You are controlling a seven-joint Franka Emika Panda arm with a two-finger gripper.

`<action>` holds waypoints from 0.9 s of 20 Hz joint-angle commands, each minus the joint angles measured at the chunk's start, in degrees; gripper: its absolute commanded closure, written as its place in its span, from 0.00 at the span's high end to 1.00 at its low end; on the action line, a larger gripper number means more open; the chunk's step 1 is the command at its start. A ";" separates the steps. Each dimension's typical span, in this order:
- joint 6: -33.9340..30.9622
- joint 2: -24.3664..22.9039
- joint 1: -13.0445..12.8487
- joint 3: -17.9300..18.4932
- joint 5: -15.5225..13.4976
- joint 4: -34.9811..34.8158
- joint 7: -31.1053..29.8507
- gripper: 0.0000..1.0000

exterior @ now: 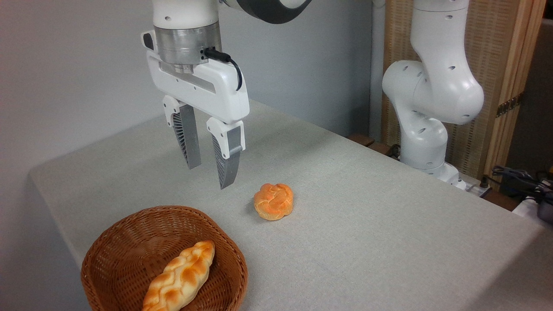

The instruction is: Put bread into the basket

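Overhead-ish view from a fixed cam: a white robot arm's gripper hangs above a grey cloth-covered table, fingers pointing down, spread apart w/ a clear gap between them and nothing held. Both fingertips are well off the table surface.

Centre of the pic holds the bread, a small round knotted bun w/ orange-golden crust, sitting alone on the table. It lies at about 4 o'clock from the fingertips, near but not under them, so the gripper likely needs to shift over it before coming down.

At about 7 o'clock from the bun, close to the table's near edge, sits the basket, round, brown, woven wicker, shallow. Inside it lies a longer braided loaf, golden w/ pale patches, angled across the bowl and taking up the right half; the left half looks free, prob. the easier spot to drop the bun.

At 2 o'clock from the bun, the arm's base stands at the table's far edge. Task looks not yet begun: bun untouched.
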 commanded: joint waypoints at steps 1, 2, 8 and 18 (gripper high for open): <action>-0.06 0.22 0.38 0.07 -1.61 0.98 1.29 1.00; -0.06 0.22 0.47 0.15 -2.66 0.98 1.29 1.00; 0.03 0.13 0.64 1.74 -3.63 1.86 1.29 1.00; -0.06 0.04 0.64 1.74 -3.63 1.86 1.20 1.00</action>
